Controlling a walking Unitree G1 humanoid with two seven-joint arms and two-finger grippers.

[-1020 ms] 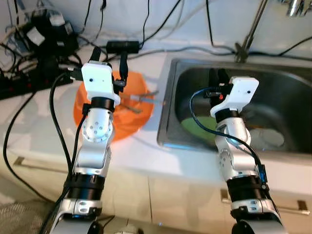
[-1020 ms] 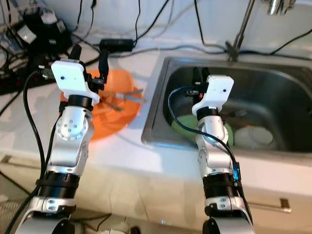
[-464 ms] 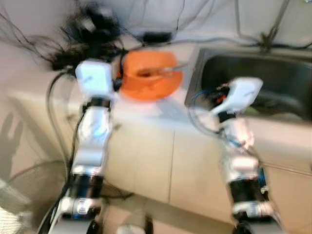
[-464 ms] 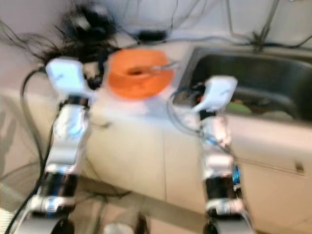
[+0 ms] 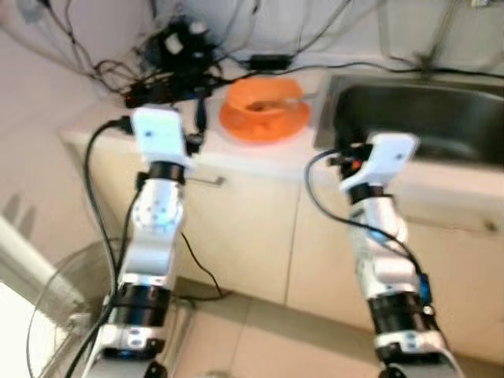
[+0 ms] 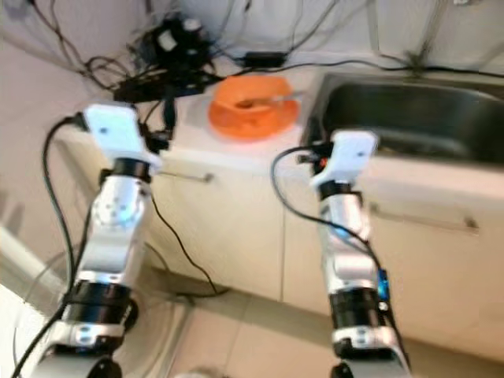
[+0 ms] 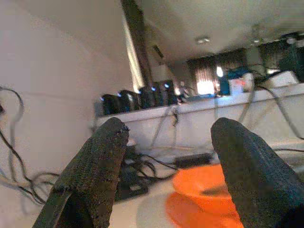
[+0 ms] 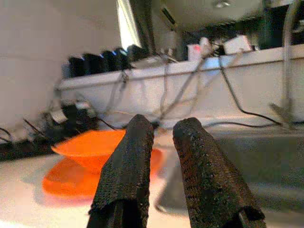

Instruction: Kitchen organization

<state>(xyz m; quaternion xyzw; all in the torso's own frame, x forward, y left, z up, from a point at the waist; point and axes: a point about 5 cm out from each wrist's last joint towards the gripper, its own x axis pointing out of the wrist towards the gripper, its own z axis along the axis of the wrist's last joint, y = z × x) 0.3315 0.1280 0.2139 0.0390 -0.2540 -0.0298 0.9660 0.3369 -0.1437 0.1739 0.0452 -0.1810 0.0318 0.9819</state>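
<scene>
Left eye view: 1 orange bowl (image 5: 263,108), 1 sink (image 5: 425,118).

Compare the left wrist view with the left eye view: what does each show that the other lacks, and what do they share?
Left wrist view alone: the left hand from behind its fingers, wide apart with nothing between them, and a ledge with dark items along the wall. Left eye view alone: both silver arms, the sink, the cabinet front with its handle, the floor. Shared: the orange bowl on its orange plate, and the cable tangle on the counter.
</scene>
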